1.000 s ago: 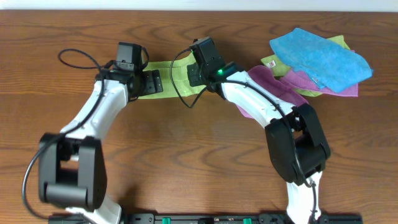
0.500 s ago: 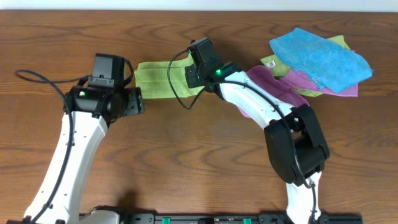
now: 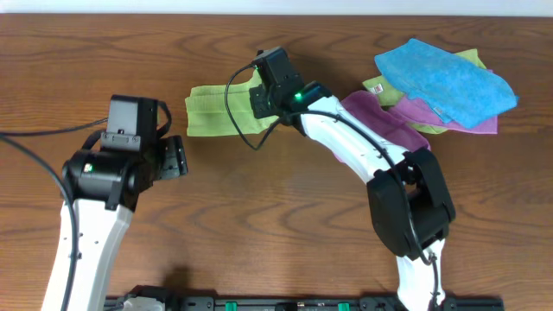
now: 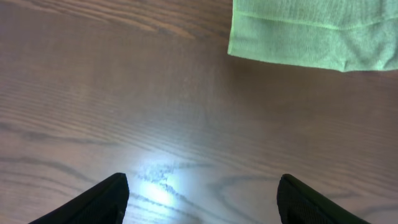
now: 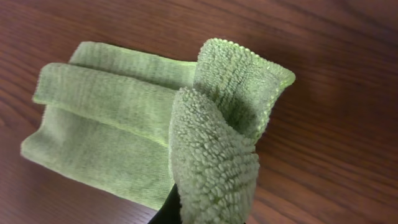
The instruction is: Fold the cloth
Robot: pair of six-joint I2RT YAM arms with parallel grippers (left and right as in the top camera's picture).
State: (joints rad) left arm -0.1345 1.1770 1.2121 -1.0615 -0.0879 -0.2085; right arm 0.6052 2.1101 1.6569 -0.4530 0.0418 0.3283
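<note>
We see the cloth (image 3: 216, 112) lying on the brown wooden table (image 3: 276, 216), near the far edge and a little left of the middle. It is lime green and soft, and most of it lies flat in a long folded strip with a neat seam along one side. The right gripper (image 3: 259, 99) is at the right end of the cloth. Its fingers are pinched together on that end and hold it up off the table. In the right wrist view the raised end curls over like a fuzzy loop, and the rest of the cloth stretches away flat on the wood. The left gripper (image 4: 200, 182) is apart from the cloth, nearer to us and to the left. Its two dark fingers stand wide apart with nothing between them, only bare wood below. In the left wrist view the corner of the cloth shows at the top right, well away from the fingers. Far to the right sits a pile of other cloths: a blue cloth (image 3: 445, 78) on top, a purple cloth (image 3: 402, 117) under it, and a pale yellow-green cloth (image 3: 378, 86) peeking out.
</note>
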